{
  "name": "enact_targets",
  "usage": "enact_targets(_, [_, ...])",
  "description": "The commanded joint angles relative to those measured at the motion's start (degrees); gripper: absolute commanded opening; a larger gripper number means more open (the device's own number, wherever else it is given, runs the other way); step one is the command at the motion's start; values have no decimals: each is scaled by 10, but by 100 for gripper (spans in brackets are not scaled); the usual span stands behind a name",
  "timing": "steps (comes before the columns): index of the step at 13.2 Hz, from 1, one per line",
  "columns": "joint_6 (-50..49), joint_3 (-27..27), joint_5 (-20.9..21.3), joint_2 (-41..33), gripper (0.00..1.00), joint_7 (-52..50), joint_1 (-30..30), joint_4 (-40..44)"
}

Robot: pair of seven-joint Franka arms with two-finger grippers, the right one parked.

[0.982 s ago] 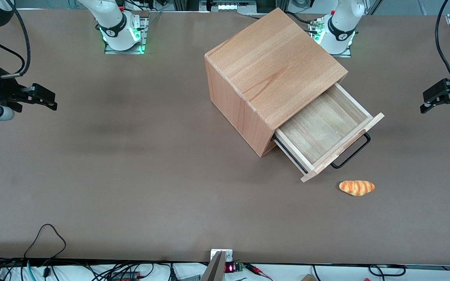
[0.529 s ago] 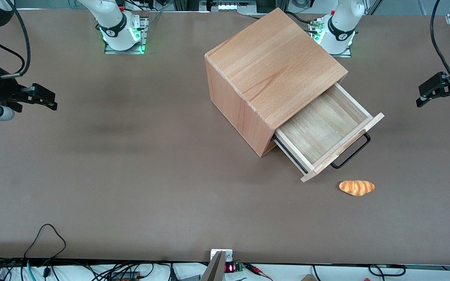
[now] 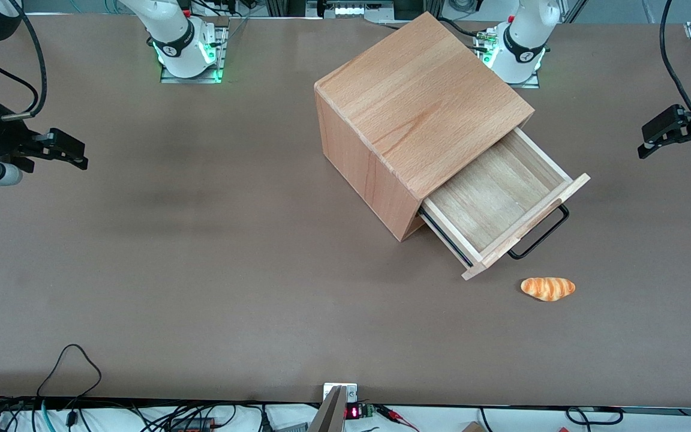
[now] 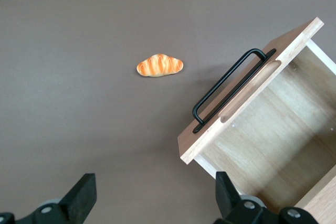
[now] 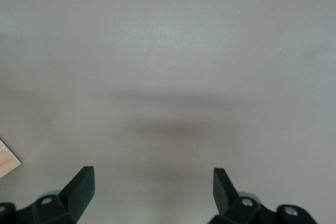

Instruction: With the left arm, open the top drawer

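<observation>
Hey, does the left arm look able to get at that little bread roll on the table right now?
Probably yes. The bread roll lies alone on bare table, nearer the front camera than the open top drawer. The left arm's pincer, open, hangs off toward the working arm's end with nothing between them.

Cabinet (image 3: 420, 102): light wood, visible grain, smooth satin finish. Top drawer (image 3: 497, 198): same pale wood, bare inside, with a thin black metal bar handle (image 4: 228, 88), matt. Table (image 3: 201, 252): brown, matt, even surface. Bread roll (image 3: 547, 288): glossy orange-brown, looks like plastic. Gripper (image 3: 678, 138), at the working arm's end of the table, fingers spread: matt black, plastic-looking.
</observation>
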Motion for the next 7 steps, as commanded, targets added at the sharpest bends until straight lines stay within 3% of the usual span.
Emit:
enact_targets(1, [-17, 1, 5, -12, 100, 2, -1, -9])
enact_targets(7, [-21, 1, 5, -5, 100, -3, 0, 14])
